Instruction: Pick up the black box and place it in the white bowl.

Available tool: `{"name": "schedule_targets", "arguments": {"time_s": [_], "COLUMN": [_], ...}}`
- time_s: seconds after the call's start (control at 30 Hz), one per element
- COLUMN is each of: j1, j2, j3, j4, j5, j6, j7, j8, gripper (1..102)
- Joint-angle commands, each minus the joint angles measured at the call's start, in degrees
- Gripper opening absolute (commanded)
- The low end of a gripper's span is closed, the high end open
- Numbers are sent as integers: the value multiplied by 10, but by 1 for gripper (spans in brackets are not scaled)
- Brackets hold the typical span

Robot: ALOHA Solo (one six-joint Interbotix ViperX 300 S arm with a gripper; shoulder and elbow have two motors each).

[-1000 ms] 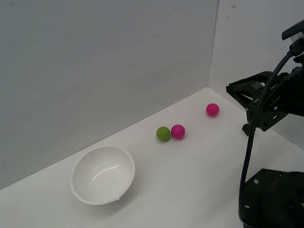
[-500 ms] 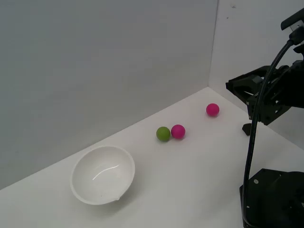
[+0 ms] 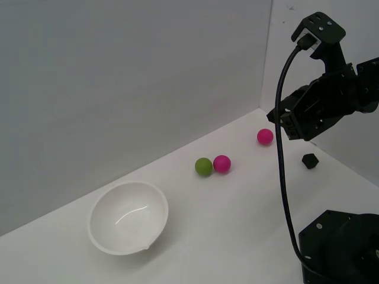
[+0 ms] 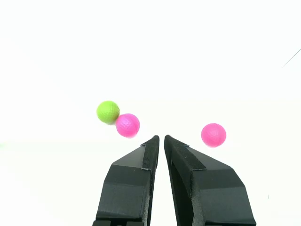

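**Wrist view: jaws together on nothing, cube outside the camera's sight**

I read the black two-fingered gripper point(image 4: 161, 137) as closed and empty: its fingertips almost meet, with only a thin slit between them and nothing in it. In the exterior view I see the gripper point(image 3: 283, 121) raised clear of the white worktop point(image 3: 237, 213), near the far corner where the two walls meet.

The small matte black cube point(image 3: 310, 160) lies on the worktop below the arm, on the exterior view's right. My wrist camera shows only three balls, so I would be descending blind. Unless the jaws are spread first, I judge they would knock the cube away.

The lone glossy pink ball point(image 3: 265, 136) sits near the cube and could roll if brushed. A green ball point(image 3: 203, 166) touches a second pink ball point(image 3: 222, 163) mid-table. The wide glossy white bowl point(image 3: 128, 217) is well apart, towards the front edge; a shallow grip could drop the cube on that long carry.
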Motion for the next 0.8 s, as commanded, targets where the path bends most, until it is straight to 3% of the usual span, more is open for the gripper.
{"name": "schedule_targets", "arguments": {"time_s": [0.0, 0.37, 0.6, 0.77], "j1": [7, 59, 99, 124], "j2": [-15, -54, -75, -91], "j3": [-14, -54, -73, -91], "j4": [-20, -35, -35, -33], "j5": [-23, -39, -38, -37], "j6": [0, 56, 63, 87], "j7": [7, 14, 16, 23], "j8": [4, -15, -26, -28], "gripper": [3, 3, 3, 3]}}
